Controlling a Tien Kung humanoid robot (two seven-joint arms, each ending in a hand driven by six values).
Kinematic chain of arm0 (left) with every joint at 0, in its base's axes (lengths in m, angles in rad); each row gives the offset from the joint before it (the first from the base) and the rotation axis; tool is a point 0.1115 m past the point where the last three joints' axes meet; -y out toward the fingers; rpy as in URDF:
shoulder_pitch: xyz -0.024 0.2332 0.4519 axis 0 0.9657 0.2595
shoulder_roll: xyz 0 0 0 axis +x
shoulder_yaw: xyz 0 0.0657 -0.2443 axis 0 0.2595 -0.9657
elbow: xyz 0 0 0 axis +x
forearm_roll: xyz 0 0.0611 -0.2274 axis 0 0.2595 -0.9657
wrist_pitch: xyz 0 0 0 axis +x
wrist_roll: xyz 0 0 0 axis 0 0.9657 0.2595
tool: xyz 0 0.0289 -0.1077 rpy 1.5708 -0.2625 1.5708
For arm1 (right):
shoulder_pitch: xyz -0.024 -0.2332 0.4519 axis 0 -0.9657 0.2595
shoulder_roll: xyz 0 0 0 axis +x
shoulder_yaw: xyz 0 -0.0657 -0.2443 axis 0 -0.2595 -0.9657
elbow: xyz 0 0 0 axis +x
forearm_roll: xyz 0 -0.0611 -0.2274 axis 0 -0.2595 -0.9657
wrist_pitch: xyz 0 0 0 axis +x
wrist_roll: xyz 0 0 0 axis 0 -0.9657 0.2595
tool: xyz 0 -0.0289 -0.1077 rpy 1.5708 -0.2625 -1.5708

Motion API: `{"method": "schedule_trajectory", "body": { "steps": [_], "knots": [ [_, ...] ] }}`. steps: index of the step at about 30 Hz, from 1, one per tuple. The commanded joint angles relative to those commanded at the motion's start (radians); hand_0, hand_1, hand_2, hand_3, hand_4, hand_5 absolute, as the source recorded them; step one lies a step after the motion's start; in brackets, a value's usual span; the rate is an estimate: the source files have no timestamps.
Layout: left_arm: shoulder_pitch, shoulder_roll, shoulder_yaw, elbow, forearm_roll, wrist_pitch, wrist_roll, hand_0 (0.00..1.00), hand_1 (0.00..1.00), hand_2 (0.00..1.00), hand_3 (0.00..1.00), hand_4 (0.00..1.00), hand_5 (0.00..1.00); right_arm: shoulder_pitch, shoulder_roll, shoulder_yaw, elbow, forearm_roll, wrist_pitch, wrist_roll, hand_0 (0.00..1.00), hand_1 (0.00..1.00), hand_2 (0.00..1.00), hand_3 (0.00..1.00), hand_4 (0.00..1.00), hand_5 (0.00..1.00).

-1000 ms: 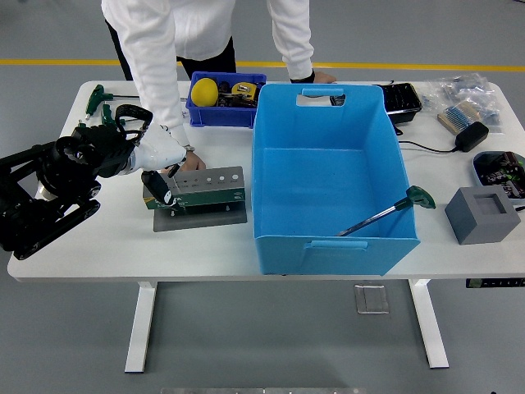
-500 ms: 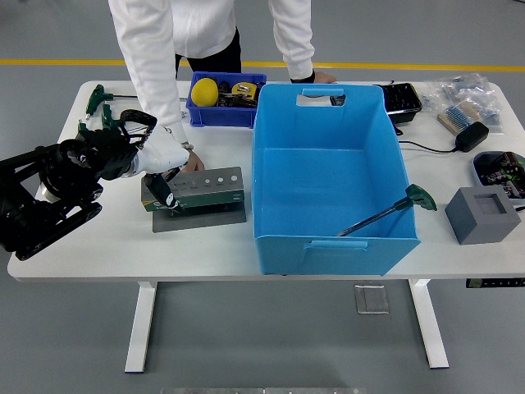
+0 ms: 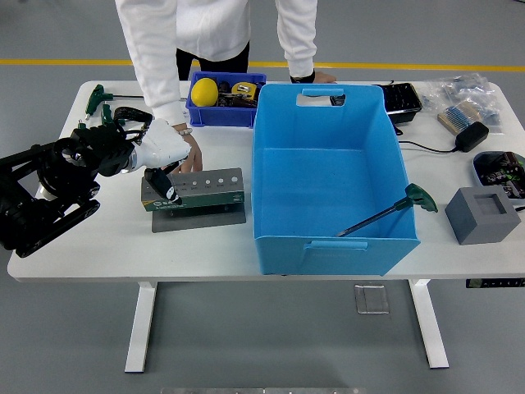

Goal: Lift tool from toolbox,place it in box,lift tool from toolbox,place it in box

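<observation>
The left robot hand [image 3: 152, 148], white-palmed on a black arm, reaches in from the bench's left edge and is clenched around the dark handle of a tool [image 3: 163, 187] that stands in the left end of the toolbox [image 3: 197, 190]. The toolbox is a grey and green rack with a row of holes along its top, set on a dark grey mat [image 3: 199, 219] in the left half of the white bench [image 3: 107, 246]. A person in white sleeves stands at the far edge; one hand [image 3: 190, 156] rests on the bench just behind the toolbox, close to the robot hand, and the other is planted near the far edge behind the large blue box [image 3: 332, 176]. That box sits at the bench's middle, and a green-handled T-shaped tool [image 3: 385, 213] already leans in its near right corner, handle poking over the rim. A small blue bin [image 3: 223, 116] holding a yellow item stands by the far edge, and a grey block [image 3: 481, 213] lies toward the right edge.
</observation>
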Motion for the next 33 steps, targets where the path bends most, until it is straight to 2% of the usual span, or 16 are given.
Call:
{"method": "schedule_trajectory", "body": {
  "steps": [4,5,10,11,16,17,22,23,27,33],
  "knots": [
    [-0.002,0.000,-0.005,0.014,0.000,0.040,-0.010,0.405,0.187,0.181,0.200,0.973,0.519,0.001,0.000,0.004,0.000,-0.003,0.000,0.000,0.655,0.668,0.780,0.804,0.998,0.976],
    [-0.002,0.000,-0.007,0.017,0.000,0.047,-0.012,0.288,0.137,0.144,0.157,0.958,0.494,0.002,0.000,0.004,0.000,-0.004,0.000,0.000,0.655,0.667,0.779,0.804,0.998,0.977],
    [-0.002,0.001,-0.017,0.029,0.000,0.101,-0.021,0.288,0.137,0.144,0.157,0.958,0.494,0.002,0.000,0.011,0.000,-0.010,0.000,0.000,0.655,0.667,0.779,0.804,0.998,0.977],
    [-0.003,0.002,-0.019,0.032,0.000,0.120,-0.024,0.208,0.097,0.110,0.131,0.931,0.457,0.003,0.000,0.013,0.000,-0.013,-0.001,-0.001,0.654,0.667,0.779,0.804,0.998,0.976],
    [-0.003,0.002,-0.030,0.038,0.000,0.199,-0.036,0.208,0.097,0.110,0.131,0.931,0.457,0.003,0.000,0.014,0.000,-0.014,-0.001,-0.001,0.654,0.667,0.779,0.804,0.998,0.976],
    [-0.003,0.002,-0.032,0.040,0.000,0.214,-0.039,0.139,0.030,0.063,0.076,0.887,0.429,0.003,0.000,0.014,0.000,-0.015,-0.001,-0.001,0.653,0.666,0.779,0.804,0.998,0.975],
    [-0.002,0.001,-0.048,0.048,0.000,0.278,-0.058,0.139,0.030,0.063,0.076,0.887,0.429,0.003,-0.001,0.016,0.000,-0.017,0.000,-0.001,0.653,0.666,0.779,0.804,0.998,0.975],
    [-0.002,0.002,-0.052,0.050,0.000,0.289,-0.063,0.108,0.002,0.035,0.055,0.873,0.434,0.003,-0.001,0.016,0.000,-0.018,0.000,-0.001,0.653,0.664,0.779,0.803,0.998,0.975],
    [-0.002,0.003,-0.064,0.047,0.000,0.315,-0.073,0.108,0.002,0.035,0.055,0.873,0.434,0.003,-0.001,0.021,0.000,-0.021,0.000,0.000,0.653,0.664,0.779,0.803,0.998,0.975],
    [-0.005,0.011,-0.095,0.012,0.000,0.319,-0.077,0.103,0.002,0.030,0.054,0.864,0.427,0.002,-0.001,0.024,0.000,-0.023,-0.002,0.001,0.653,0.664,0.778,0.803,0.998,0.975]
  ]
}}
